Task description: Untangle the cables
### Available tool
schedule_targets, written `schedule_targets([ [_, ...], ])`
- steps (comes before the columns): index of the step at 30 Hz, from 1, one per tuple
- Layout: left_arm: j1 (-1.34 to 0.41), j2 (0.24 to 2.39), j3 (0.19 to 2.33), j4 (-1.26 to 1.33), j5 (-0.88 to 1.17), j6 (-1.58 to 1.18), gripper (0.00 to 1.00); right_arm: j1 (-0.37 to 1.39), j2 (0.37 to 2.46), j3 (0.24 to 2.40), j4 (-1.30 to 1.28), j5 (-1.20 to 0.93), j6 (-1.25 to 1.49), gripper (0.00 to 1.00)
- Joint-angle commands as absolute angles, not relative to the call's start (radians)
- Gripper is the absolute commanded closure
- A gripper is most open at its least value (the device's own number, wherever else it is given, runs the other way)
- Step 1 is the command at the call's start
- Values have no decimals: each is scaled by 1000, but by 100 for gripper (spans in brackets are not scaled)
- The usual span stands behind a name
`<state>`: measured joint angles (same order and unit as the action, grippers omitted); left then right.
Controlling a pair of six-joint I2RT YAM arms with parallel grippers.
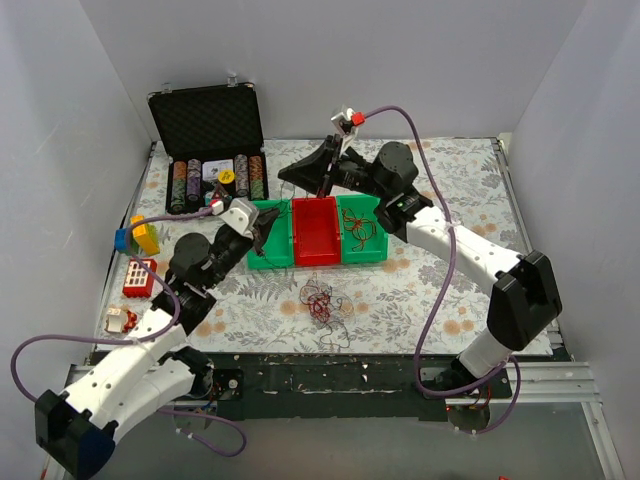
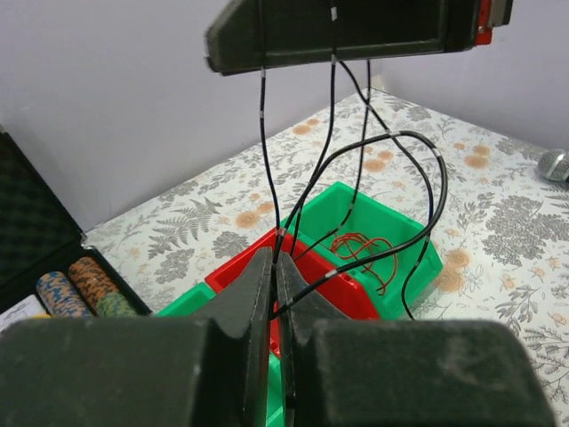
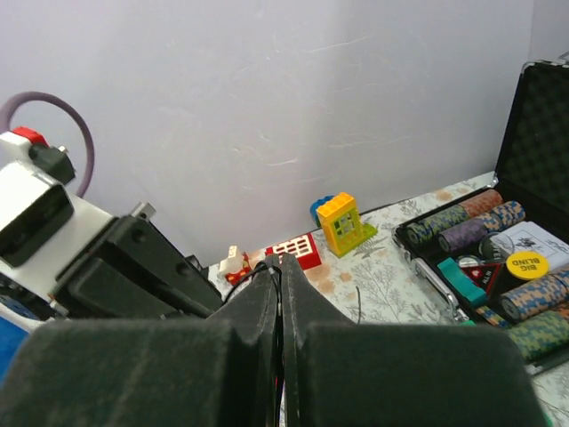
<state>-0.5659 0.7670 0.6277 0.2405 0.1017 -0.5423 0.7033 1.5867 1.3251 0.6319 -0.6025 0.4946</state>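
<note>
My left gripper (image 1: 267,224) is shut on thin black cables (image 2: 331,133) high above the bins; in the left wrist view its fingertips (image 2: 276,260) pinch the strands. My right gripper (image 1: 292,174) is higher up and behind, also shut on the black cables, which hang from it in loose loops (image 2: 356,31). In the right wrist view its closed fingers (image 3: 282,264) hold a black strand. A red cable coil (image 1: 358,229) lies in the right green bin (image 2: 360,253). A small red and white tangle (image 1: 320,301) lies on the flowered cloth in front of the bins.
Three bins stand in a row: green (image 1: 262,258), red (image 1: 315,255), green (image 1: 375,252). An open black case of poker chips (image 1: 210,170) stands at the back left. Toy bricks (image 1: 140,237), a red block (image 1: 139,278) and a small figure (image 1: 118,320) lie at the left edge.
</note>
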Motion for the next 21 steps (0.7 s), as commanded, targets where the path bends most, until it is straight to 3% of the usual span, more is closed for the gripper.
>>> schedule_targets([
  [1, -565, 831, 615, 273, 182, -543, 100, 712, 1623, 1397, 746, -606, 566, 99],
  [3, -565, 845, 592, 290, 180, -545, 97, 713, 1660, 1434, 721, -595, 548, 99],
  [4, -565, 845, 580, 299, 179, -543, 87, 713, 1676, 1449, 707, -594, 543, 99],
  [5, -565, 844, 569, 310, 190, -535, 67, 713, 1699, 1471, 697, -591, 545, 99],
  [8, -565, 842, 551, 324, 227, -525, 48, 725, 1744, 1515, 690, -583, 543, 99],
  [9, -565, 842, 555, 316, 241, -520, 31, 736, 1755, 1529, 672, -571, 516, 99],
  [10, -565, 839, 566, 298, 259, -499, 22, 747, 1762, 1545, 617, -555, 470, 99],
  [13, -565, 809, 609, 209, 259, -447, 13, 768, 1787, 1598, 471, -505, 342, 99],
  [21, -563, 585, 614, -35, 164, -330, 5, 769, 1789, 1588, 304, -407, 126, 99],
])
